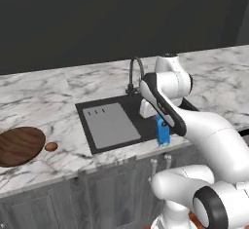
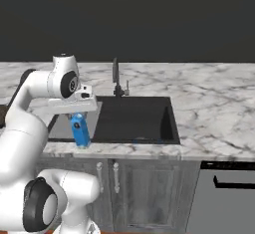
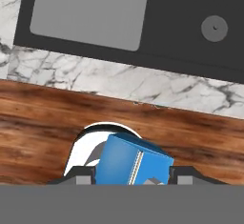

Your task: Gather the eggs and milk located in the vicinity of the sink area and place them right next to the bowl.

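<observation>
While folded low, hand point(image 3: 132, 178) clamps milk point(image 2: 80, 130).

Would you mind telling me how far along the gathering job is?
Done: one egg already lies beside the bowl. In hand: the end effector grips the milk at the sink's front edge. Left: carry it to the bowl.

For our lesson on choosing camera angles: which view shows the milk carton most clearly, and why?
The right base view shows the milk best: its blue body stands clear under the gripper at the sink's front edge. In the left base view the arm partly covers it. The hand view looks down on its top between the fingertips.
</observation>
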You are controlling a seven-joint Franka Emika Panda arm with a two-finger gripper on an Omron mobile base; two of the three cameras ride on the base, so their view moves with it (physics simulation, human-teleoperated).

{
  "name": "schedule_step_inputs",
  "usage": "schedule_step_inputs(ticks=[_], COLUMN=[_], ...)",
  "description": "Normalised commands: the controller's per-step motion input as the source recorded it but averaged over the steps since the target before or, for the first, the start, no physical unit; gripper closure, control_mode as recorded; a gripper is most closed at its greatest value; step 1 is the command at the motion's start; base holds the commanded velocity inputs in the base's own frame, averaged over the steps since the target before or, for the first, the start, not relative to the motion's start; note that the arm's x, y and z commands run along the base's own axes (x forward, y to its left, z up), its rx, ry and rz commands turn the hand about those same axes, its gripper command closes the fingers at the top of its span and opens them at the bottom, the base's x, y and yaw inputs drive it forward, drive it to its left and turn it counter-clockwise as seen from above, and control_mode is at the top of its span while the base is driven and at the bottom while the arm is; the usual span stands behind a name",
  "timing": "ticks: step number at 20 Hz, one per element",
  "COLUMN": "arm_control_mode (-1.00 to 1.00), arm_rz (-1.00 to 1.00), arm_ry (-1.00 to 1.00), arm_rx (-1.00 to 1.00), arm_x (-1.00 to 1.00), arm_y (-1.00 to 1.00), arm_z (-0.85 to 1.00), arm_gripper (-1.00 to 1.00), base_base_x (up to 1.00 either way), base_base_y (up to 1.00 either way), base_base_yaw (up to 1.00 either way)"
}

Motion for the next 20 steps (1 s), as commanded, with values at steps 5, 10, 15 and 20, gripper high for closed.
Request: schedule_step_inputs(ticks=[5,10,15,20], arm_control_mode=[1.0,1.0,1.0,1.0], arm_rz=[0.0,0.0,0.0,0.0], arm_ry=[0.0,0.0,0.0,0.0], arm_rx=[0.0,0.0,0.0,0.0], arm_x=[0.0,0.0,0.0,0.0], arm_y=[0.0,0.0,0.0,0.0], arm_z=[0.0,0.0,0.0,0.0], arm_gripper=[1.0,1.0,1.0,1.0], base_base_x=[-0.04,0.19,0.61,0.53], base_base_y=[1.0,0.99,0.43,0.12], base_base_yaw=[0.0,-0.06,-0.2,-0.17])
